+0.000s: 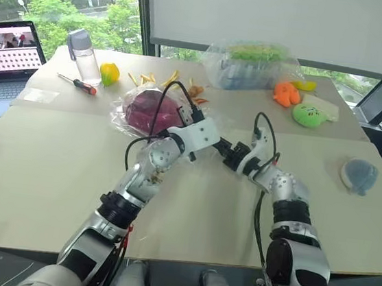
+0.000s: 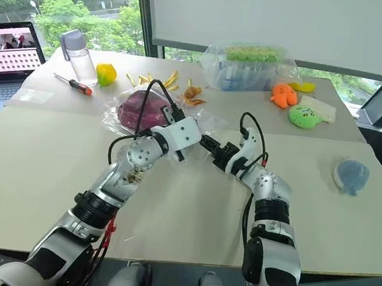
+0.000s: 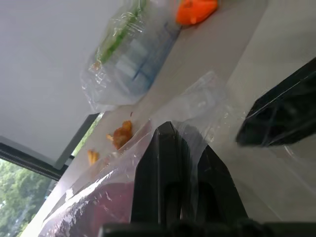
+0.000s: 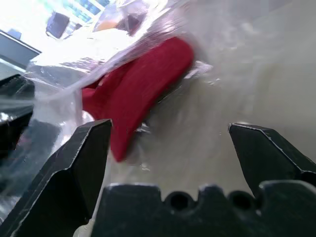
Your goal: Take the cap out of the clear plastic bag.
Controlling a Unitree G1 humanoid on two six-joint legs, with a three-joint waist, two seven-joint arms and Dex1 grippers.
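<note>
Head views: cap (image 1: 150,111) inside bag (image 1: 126,116) on the table (image 1: 50,168); left gripper (image 2: 190,123) pinches bag film.
Left wrist: fingers (image 3: 163,168) pressed together on plastic.
Right wrist: right gripper (image 4: 170,148) spread wide, facing the cap's brim. Removal not done.

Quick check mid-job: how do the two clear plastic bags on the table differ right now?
The clear plastic bag lies near the table's middle, holding the maroon cap; the bulgy bag sits at the far edge with green and blue contents. The left gripper is shut on the first bag's film, while the bulgy one is untouched. The first lies low and crumpled; the other stands fuller and taller. Both are transparent, wrinkled and glossy.
</note>
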